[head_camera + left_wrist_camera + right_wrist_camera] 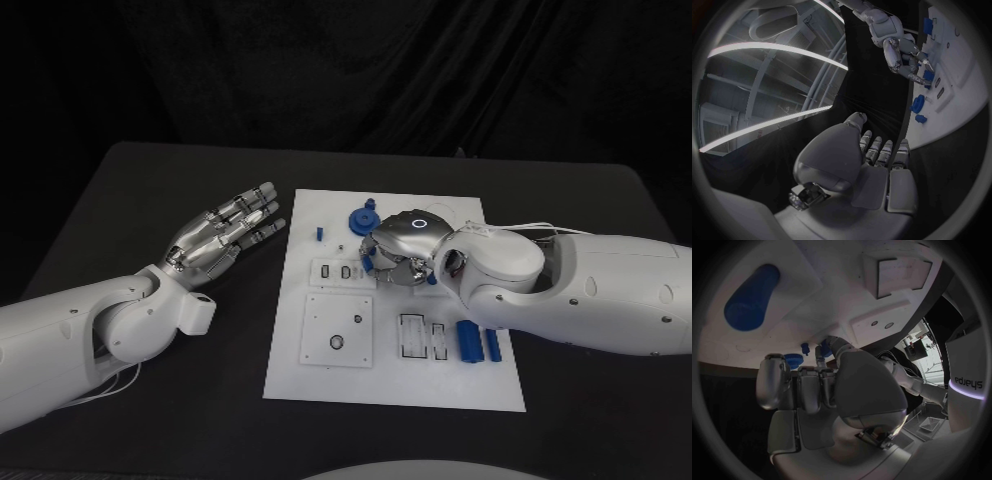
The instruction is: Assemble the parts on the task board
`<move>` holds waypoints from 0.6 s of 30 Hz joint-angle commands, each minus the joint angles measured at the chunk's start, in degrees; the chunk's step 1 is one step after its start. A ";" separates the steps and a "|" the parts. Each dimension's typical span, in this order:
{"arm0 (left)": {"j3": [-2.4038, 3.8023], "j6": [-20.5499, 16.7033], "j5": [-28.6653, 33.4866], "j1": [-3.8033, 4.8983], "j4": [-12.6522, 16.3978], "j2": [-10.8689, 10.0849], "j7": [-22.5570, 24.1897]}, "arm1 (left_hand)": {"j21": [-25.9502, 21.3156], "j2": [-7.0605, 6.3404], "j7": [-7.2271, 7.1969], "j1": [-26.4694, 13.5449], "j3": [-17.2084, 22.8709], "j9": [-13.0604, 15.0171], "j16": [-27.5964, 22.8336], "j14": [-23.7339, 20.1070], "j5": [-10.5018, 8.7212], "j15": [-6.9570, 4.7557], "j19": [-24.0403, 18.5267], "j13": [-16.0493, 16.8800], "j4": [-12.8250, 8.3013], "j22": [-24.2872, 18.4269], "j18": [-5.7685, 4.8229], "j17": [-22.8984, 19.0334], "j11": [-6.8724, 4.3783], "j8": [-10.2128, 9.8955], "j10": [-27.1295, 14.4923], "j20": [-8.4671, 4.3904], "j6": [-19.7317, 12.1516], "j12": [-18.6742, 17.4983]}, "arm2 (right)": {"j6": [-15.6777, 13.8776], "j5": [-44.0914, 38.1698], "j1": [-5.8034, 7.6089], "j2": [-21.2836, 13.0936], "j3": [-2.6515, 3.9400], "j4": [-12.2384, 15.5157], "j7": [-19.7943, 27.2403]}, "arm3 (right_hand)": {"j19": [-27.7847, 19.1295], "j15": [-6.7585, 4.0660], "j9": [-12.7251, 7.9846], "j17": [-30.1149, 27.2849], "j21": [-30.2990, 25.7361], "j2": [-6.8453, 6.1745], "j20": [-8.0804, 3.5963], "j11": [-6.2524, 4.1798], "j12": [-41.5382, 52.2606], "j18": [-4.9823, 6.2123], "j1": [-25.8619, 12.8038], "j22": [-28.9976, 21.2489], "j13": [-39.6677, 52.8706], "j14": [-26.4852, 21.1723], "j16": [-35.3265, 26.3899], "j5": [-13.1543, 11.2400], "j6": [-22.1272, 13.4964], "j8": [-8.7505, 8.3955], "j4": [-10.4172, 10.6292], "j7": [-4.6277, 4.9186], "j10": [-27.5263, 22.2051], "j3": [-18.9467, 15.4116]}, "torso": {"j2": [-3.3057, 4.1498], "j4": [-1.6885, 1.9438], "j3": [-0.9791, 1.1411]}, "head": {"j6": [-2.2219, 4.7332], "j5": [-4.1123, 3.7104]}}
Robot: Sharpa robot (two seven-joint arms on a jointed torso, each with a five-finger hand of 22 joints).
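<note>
Right hand (408,248) fingers curled over blue part (369,262) on task board (389,385), grasp unclear; left hand (224,235) fingers spread, released.

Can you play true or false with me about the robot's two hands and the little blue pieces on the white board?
1. The left hand is lying on top of the task board. False: it hovers open over the black table, beside the board's left edge.
2. The right hand is over the board. True.
3. Two blue cylinders lie side by side near the board's right edge. True.
4. The left hand is holding a blue piece. False: it holds nothing, fingers spread.
5. A blue gear-like part sits near the board's far edge. True.
</note>
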 commanded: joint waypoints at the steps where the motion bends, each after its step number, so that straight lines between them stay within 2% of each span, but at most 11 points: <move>1: 0.04 0.77 0.14 -0.10 0.08 0.06 0.62 | 0.08 0.00 0.01 -0.50 0.23 -0.02 -0.07 -0.09 -0.22 0.40 -0.01 0.01 0.01 0.03 0.99 -0.08 0.31 0.18 -0.08 0.43 -0.32 -0.07 | 3.33 -0.28 -0.36 0.05 -0.40 -0.42 -1.45 | -0.60 0.11 -0.53 12.89 -0.78 -0.19 0.11 0.14 0.15 0.64 -0.79 9.59 15.09 5.19 -0.40 -1.24 -1.59 -1.01 -0.19 0.27 5.97 0.21 | 0.02 0.02 0.00 | -0.02 0.01; 3: 0.04 0.78 0.14 -0.11 0.08 0.06 0.62 | 0.08 0.00 0.01 -0.50 0.23 -0.02 -0.07 -0.09 -0.22 0.40 -0.01 0.01 0.01 0.03 0.99 -0.08 0.31 0.18 -0.08 0.43 -0.32 -0.07 | 3.75 -0.28 -0.36 0.08 -0.40 -0.49 -1.36 | -0.66 0.25 -0.79 12.81 -0.97 -0.39 0.20 0.29 0.15 0.66 -1.12 9.57 15.09 5.15 -0.51 -1.59 -2.98 -1.79 -0.29 0.48 5.97 0.27 | 0.00 0.03 -0.02 | -0.03 -0.02; 4: 0.04 0.78 0.14 -0.12 0.08 0.06 0.61 | 0.08 0.00 0.01 -0.50 0.23 -0.02 -0.07 -0.09 -0.22 0.40 -0.01 0.01 0.01 0.03 0.99 -0.08 0.31 0.18 -0.08 0.43 -0.32 -0.07 | 3.86 -0.28 -0.37 0.09 -0.40 -0.50 -1.32 | -0.74 0.42 -1.01 12.75 -1.25 -0.64 0.37 0.48 0.15 0.70 -1.87 9.55 15.09 5.12 -0.58 -3.34 -4.26 -2.51 -0.22 0.67 5.97 0.12 | -0.01 0.02 -0.01 | -0.04 -0.02; 13: 0.04 0.80 0.14 -0.16 -0.05 0.06 0.60 | 0.08 0.00 0.01 -0.50 0.23 -0.02 -0.07 -0.09 -0.22 0.40 -0.01 0.01 0.01 0.03 0.99 -0.08 0.31 0.18 -0.08 0.43 -0.32 -0.07 | 4.14 -0.28 -0.38 0.13 -0.40 -0.59 -0.71 | -0.64 0.42 -2.41 12.71 -1.54 -1.03 0.45 0.38 0.15 0.74 -3.13 9.67 15.09 5.11 -0.63 -7.71 -9.19 -5.06 -0.38 0.45 5.97 -0.57 | -0.01 -0.01 -0.02 | -0.11 0.00; 17: 0.04 0.76 0.14 -0.18 -0.12 0.04 0.63 | 0.08 0.00 0.01 -0.50 0.23 -0.02 -0.07 -0.09 -0.22 0.40 -0.01 0.01 0.01 0.03 0.99 -0.08 0.31 0.18 -0.08 0.43 -0.32 -0.07 | 3.41 -0.28 -0.38 -0.01 -0.40 -0.54 -0.37 | -0.70 0.26 -4.00 12.55 -1.95 -1.06 0.31 0.20 0.15 0.80 -3.45 9.66 15.09 5.04 -0.83 -9.29 -12.61 -6.79 -0.46 0.20 5.97 -1.11 | -0.01 -0.01 -0.02 | -0.07 0.06; 18: 0.04 0.75 0.14 -0.18 -0.14 0.04 0.63 | 0.10 0.00 0.02 -0.55 0.31 -0.03 -0.06 -0.09 -0.23 0.43 0.02 0.01 -0.04 0.04 0.99 -0.08 0.34 0.17 -0.11 0.46 -0.35 -0.09 | 3.09 -0.28 -0.38 -0.07 -0.40 -0.49 -0.27 | -0.81 0.22 -5.11 12.42 -2.28 -1.08 0.26 0.13 0.15 0.85 -3.54 9.61 15.09 4.98 -1.00 -9.95 -14.64 -7.26 -0.45 0.08 5.97 -1.37 | -0.01 -0.01 -0.02 | -0.07 0.06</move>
